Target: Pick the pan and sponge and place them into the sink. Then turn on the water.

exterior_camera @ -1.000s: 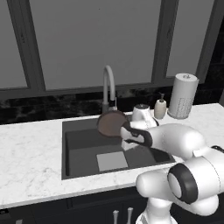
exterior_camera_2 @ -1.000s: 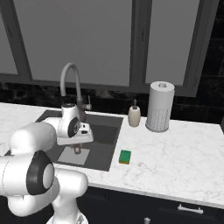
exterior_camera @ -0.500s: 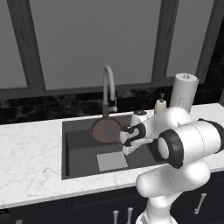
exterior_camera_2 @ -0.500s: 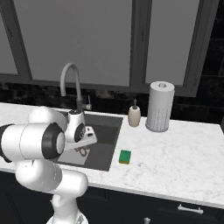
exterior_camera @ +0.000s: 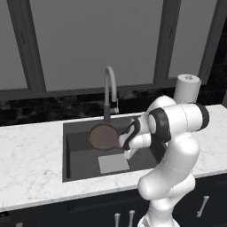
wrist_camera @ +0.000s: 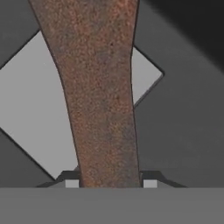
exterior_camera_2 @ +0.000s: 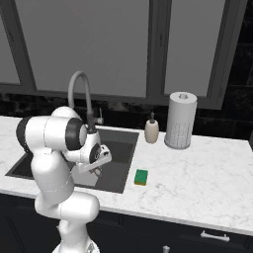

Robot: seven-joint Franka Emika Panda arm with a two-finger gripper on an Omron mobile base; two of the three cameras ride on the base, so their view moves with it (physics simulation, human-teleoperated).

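Hand view looks straight down the pan's handle (wrist_camera: pixel 103 96): the brown, speckled bar runs from the top of the picture to the bottom and passes between the two fingertips (wrist_camera: pixel 71 181), which sit against its sides. The pincer (wrist_camera: pixel 110 183) is pinching the handle. Behind the handle lie the dark floor of the sink (wrist_camera: pixel 183 118) and its light grey square patch (wrist_camera: pixel 30 105).

From the left base view, the pan (exterior_camera: pixel 103 136) hangs over the sink (exterior_camera: pixel 71 153), its round reddish-brown face tipped toward the camera, just in front of the faucet (exterior_camera: pixel 109 91). The pincer (exterior_camera: pixel 125 141) meets it on the right side. The grey patch (exterior_camera: pixel 113 163) is on the sink floor below the pan and a little to the right.

From the right base view, the arm bends low over the sink (exterior_camera_2: pixel 121 143), with the pincer (exterior_camera_2: pixel 97 163) over the middle of the basin. The sponge (exterior_camera_2: pixel 141 177) lies flat on the white marble surface (exterior_camera_2: pixel 197 173), green side up, just to the right of the sink and apart from the arm. A soap bottle (exterior_camera_2: pixel 151 130) and a paper towel roll (exterior_camera_2: pixel 180 120) stand farther back on the surface.
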